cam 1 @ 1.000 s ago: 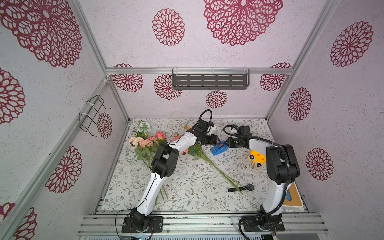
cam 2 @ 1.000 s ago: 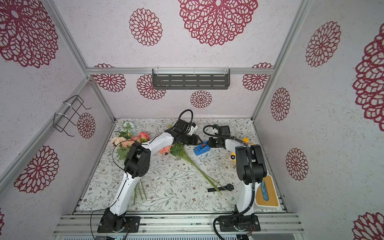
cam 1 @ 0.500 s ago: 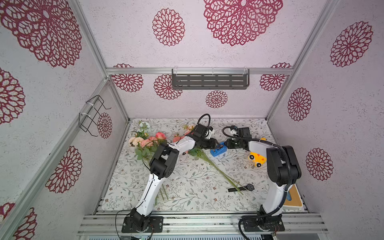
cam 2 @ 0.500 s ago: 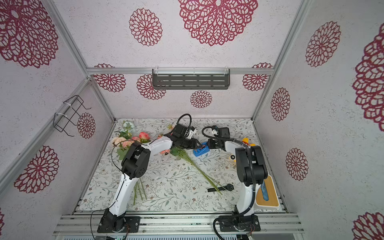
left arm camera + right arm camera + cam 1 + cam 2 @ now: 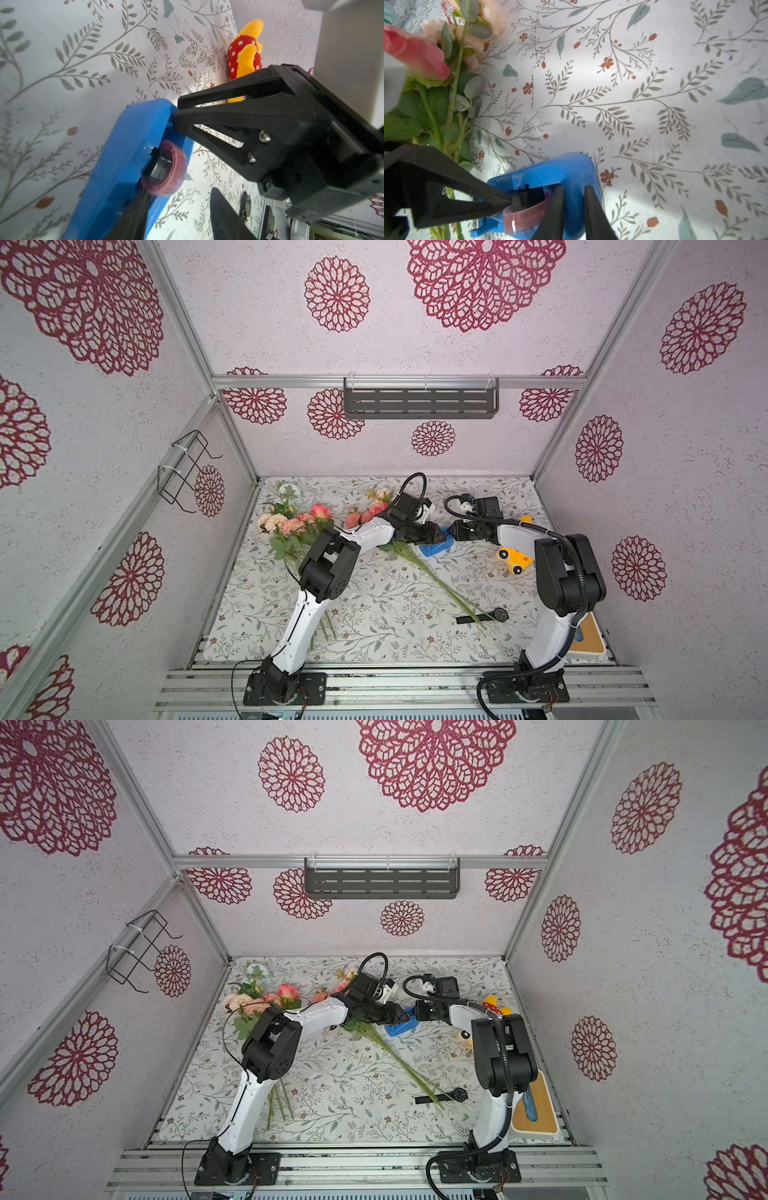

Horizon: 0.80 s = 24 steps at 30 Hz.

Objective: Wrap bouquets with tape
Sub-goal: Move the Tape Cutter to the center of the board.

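Blue tape dispenser (image 5: 434, 548) just past the centre of the table (image 5: 257, 614) toward 1 o'clock, well clear of every edge. Reddish tape roll (image 5: 166, 169) seated in its side.

From the 3 o'clock side, right gripper (image 5: 573, 187) clamped on the dispenser's thin end wall, blue plastic between the two fingers. From the 9 o'clock side, left gripper (image 5: 179, 190) with jaws apart and holding nothing. One fingertip (image 5: 492, 199) at the roll's hub, the other out over bare cloth.

Just beside the dispenser at 9 o'clock, nearer bouquet (image 5: 397, 549): pink blooms toward 11 o'clock, partly under the left arm. Long stems slanting to 5 o'clock, tips at a black wristwatch (image 5: 484, 617).

Well apart at 10 o'clock, other bouquet (image 5: 293, 524), with a pale blue bloom, leaves near the side edge. Stems passing under the left arm toward 7 o'clock, ending short of the front edge.

Near the dispenser at 3 o'clock but not touching, yellow plush toy (image 5: 514, 561), partly behind the right arm.

In the 4 o'clock corner, against the side edge, wooden board (image 5: 536, 1115) with a blue item on it.

Open cloth from 6 to 7 o'clock between the two arm bases. Another bare strip along the back edge from 12 to 2 o'clock.
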{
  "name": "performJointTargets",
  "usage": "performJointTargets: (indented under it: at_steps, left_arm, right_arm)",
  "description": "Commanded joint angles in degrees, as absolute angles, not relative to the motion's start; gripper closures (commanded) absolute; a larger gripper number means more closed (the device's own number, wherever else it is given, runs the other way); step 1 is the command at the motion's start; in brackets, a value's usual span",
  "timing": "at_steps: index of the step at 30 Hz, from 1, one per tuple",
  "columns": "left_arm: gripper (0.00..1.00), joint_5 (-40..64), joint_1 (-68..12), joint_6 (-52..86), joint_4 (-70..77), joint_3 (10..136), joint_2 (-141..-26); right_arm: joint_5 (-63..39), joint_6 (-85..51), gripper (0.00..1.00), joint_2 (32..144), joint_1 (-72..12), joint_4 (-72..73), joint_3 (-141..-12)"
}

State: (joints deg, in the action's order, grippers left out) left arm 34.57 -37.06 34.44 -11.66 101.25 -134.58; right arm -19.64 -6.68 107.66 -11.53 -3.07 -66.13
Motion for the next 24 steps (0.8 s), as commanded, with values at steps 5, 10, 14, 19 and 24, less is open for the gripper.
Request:
performJointTargets:
  at_steps: [5,10,14,19,24]
  left_arm:
    - [0.47,28.62,-37.42,32.38,-18.63,103.97,-131.03]
    - [0.45,29.9,-36.59,27.6,-24.78,109.86,-133.77]
    - [0.47,32.46,-36.49,21.24,-33.21,114.34,-136.38]
    - [0.49,33.07,-36.04,16.7,-40.57,117.77,-139.01]
    - [0.51,35.61,-35.95,15.06,-41.73,118.52,-140.33]
  right_arm:
    - [-21.48,-9.27,0.79,107.28,-13.36,-8.79,-65.56]
    - [-21.61,-8.88,0.78,107.56,-13.36,-9.07,-65.72]
    - [-21.56,-8.12,0.78,107.45,-13.35,-10.01,-66.34]
    - [-21.66,-7.76,0.78,107.39,-13.27,-11.16,-67.3]
    - [-22.02,-9.09,0.74,105.52,-13.27,-10.74,-67.05]
